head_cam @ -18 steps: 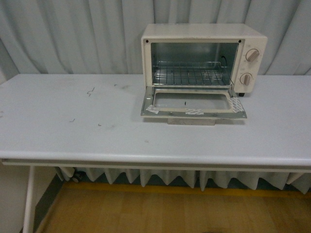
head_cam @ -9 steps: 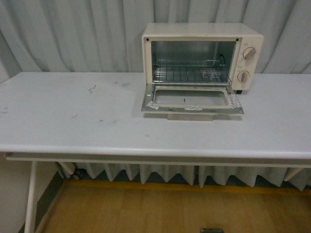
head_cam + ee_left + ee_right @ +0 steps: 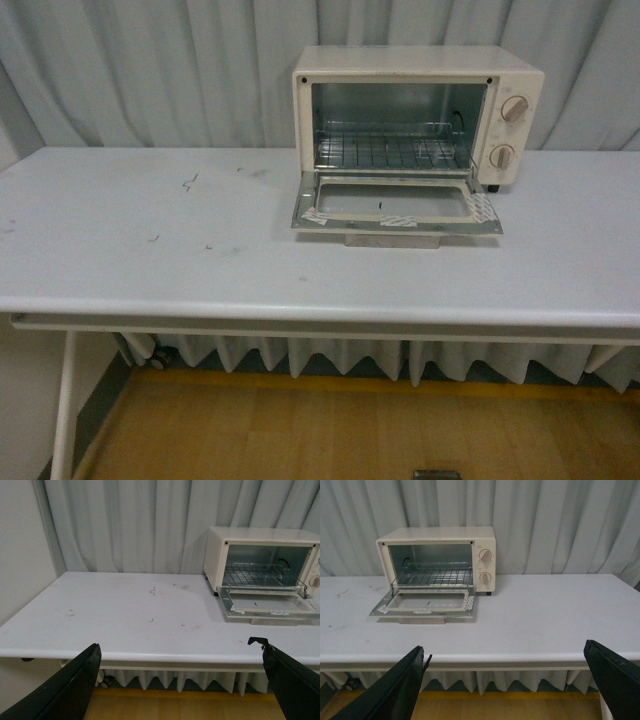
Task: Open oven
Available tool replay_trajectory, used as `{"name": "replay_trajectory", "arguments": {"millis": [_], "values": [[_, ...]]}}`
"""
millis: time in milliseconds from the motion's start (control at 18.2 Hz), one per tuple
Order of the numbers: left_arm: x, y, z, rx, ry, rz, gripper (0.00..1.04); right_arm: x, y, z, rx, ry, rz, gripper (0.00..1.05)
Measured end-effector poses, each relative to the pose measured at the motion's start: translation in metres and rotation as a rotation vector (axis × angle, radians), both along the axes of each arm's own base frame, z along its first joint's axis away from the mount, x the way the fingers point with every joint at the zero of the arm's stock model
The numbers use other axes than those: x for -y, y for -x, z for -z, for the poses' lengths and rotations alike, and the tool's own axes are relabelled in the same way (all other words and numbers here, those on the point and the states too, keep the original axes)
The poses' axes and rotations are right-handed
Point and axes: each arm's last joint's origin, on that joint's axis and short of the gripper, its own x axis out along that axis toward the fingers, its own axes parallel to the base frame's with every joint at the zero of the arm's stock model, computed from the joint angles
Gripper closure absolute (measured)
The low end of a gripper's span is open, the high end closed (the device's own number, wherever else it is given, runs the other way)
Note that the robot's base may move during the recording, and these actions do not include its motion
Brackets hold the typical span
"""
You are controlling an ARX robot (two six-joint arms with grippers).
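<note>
The cream-white oven (image 3: 415, 70) (image 3: 215, 555) (image 3: 437, 532) stands at the back of the white table, right of centre. Its glass door (image 3: 395, 210) (image 3: 272, 605) (image 3: 425, 605) lies folded down flat, and the wire rack (image 3: 390, 152) shows inside. Two round knobs (image 3: 508, 130) sit on its right side. Neither arm appears in the front view. My left gripper (image 3: 180, 652) hangs open in front of the table's near edge, well away from the oven. My right gripper (image 3: 505, 652) is open too, also off the near edge, with nothing between its fingers.
The white table (image 3: 150, 260) carries small dark marks (image 3: 187, 184) on its left half. Grey curtains (image 3: 150, 70) hang behind it. A pleated skirt (image 3: 350, 360) runs under the tabletop above a wooden floor (image 3: 300, 430). A white wall (image 3: 20, 555) borders the table's left end.
The front camera's view has shifted slightly, so the oven sits a little higher in the picture. The door stays down throughout.
</note>
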Motion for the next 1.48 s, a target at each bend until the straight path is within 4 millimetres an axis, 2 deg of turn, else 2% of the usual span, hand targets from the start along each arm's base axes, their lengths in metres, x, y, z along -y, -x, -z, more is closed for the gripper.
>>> {"name": "replay_trajectory", "arguments": {"millis": [1481], "values": [[0.0000, 0.0000, 0.0002, -0.001, -0.003, 0.000, 0.07, 0.0000, 0.0000, 0.0000, 0.000, 0.000, 0.000, 0.06]]}}
